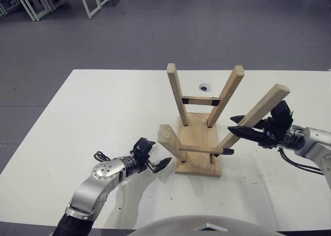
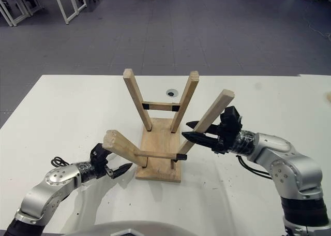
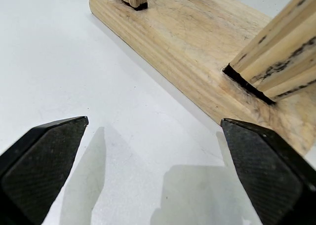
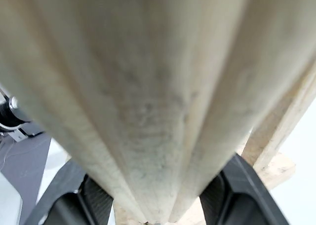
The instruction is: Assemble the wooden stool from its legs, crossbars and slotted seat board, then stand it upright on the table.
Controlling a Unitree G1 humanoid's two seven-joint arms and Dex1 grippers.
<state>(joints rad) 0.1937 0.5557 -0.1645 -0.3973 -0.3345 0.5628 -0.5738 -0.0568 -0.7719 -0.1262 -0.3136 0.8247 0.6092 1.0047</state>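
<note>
1. The stool (image 1: 192, 123) sits upside down near the middle of the white worktop (image 1: 103, 106). Its seat board (image 2: 158, 168) lies flat on the surface and all four legs point up.
2. The two far legs (image 1: 177, 93) rise steeply and are tied together by a crossbar (image 1: 200, 100). The near left leg (image 1: 170, 140) leans far outward. The near right leg (image 1: 258, 114) slants out the other way, and a second crossbar (image 1: 199, 149) is fixed low down to the near left leg only, its right end free.
3. The right gripper (image 1: 231, 123) has its fingers closed on the near right leg, roughly halfway up. In the right wrist view the dark pads (image 4: 94, 200) press against the wood on both sides.
4. The left gripper (image 1: 162, 152) is low over the worktop just beside the near left leg. Its fingers (image 3: 44, 156) are spread wide and hold nothing.
5. The wood looks stiff, light and fairly rough, so a grip should not slide. The joints look like the weak point: the uneven lean of the near legs suggests they are only pushed into their slots.
6. To turn it over, I would hold low on two legs close to the board, or the board's edges. A pull at a leg tip would probably lever that leg out of its slot.
</note>
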